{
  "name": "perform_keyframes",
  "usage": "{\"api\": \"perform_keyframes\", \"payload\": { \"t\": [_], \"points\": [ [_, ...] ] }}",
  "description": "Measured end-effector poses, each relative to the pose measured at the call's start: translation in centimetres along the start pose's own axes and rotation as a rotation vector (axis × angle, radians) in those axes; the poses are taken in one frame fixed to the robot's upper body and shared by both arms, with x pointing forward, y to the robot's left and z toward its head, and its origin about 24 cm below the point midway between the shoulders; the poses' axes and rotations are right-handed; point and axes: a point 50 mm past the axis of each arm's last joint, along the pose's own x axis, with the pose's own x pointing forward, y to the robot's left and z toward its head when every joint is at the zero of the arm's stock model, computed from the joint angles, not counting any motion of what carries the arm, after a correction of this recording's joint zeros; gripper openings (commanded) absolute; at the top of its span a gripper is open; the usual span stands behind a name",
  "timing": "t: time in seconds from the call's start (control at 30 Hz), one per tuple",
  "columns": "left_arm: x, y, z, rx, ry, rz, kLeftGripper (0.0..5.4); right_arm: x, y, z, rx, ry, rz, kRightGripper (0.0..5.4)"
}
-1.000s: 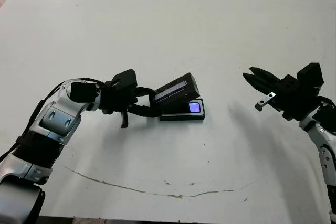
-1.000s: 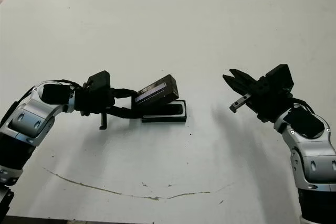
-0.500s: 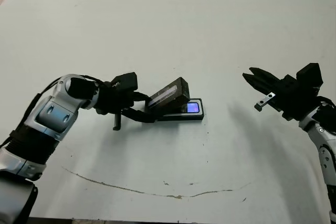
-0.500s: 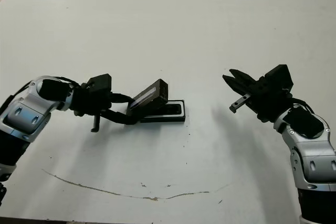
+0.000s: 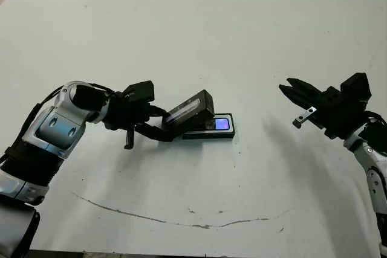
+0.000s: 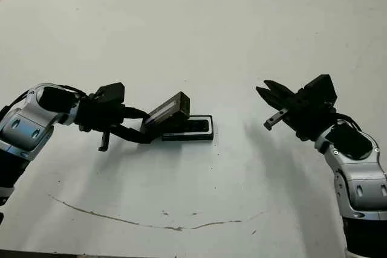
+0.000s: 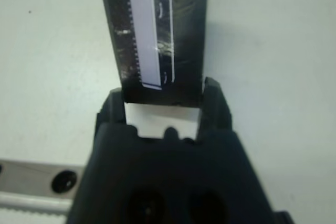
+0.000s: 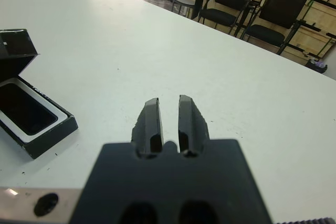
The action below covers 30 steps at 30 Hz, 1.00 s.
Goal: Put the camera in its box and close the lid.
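My left pincer [image 5: 162, 132] grips the lid [image 5: 189, 110] by one end, tilted over the box [image 5: 208, 131] mid-bench [image 5: 193, 40], the camera [image 5: 221, 124] inside (blue patch showing). My right pincer [image 5: 286, 87] hovers well apart, fingers nearly together, holding nothing.

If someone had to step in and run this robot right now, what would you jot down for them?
Left gripper: shut on the lid, holding it tilted above the box's left end.
Right gripper: empty, fingers close together, off to the right, clear of the box.
Box: on the table, camera already lying inside.
Done: camera in.
Left: level the lid, lower it squarely onto the box, press it shut, let go.
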Motion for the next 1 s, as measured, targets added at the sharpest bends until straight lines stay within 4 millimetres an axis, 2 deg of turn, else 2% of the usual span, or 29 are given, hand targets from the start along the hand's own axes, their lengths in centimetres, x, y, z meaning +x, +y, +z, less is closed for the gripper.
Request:
{"api": "perform_keyframes", "payload": {
  "t": [0.27, 0.83, 1.0],
  "points": [
    [1.0, -0.3, 0.5, 0.041, 0.011, 0.014, 0.63, 0.0, 0.0, -0.1, 0.002, 0.001, 0.0, 0.0],
    [1.4, -0.4, 0.9, 0.078, 0.048, 0.011, 0.63, 0.0, 0.1, -0.1, 0.008, -0.005, 0.004, 0.0],
    [2.0, -0.3, 1.7, 0.083, 0.081, 0.004, 0.63, 0.0, 0.1, -0.1, 0.008, -0.004, 0.004, 0.0]
  ]
}}
